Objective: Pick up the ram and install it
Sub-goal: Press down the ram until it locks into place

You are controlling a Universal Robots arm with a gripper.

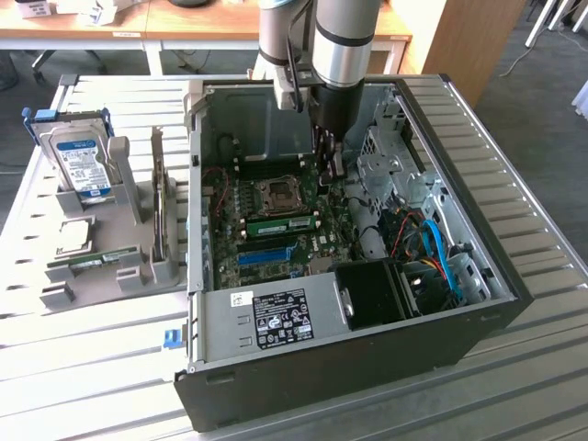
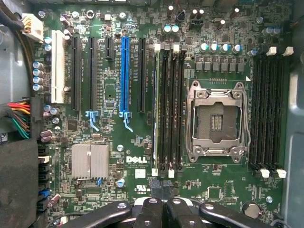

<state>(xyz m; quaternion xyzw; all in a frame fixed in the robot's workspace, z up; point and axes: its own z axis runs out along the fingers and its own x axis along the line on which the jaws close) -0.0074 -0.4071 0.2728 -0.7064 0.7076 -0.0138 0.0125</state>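
Jaws clenched on nothing: best centre your gripper above the seated thin green circuit-board ram stick, pressing evenly.

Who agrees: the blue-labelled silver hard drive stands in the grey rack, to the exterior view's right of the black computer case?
Wrong side: the exterior view shows the blue-labelled silver hard drive standing in the grey rack, to the exterior view's left of the black computer case.
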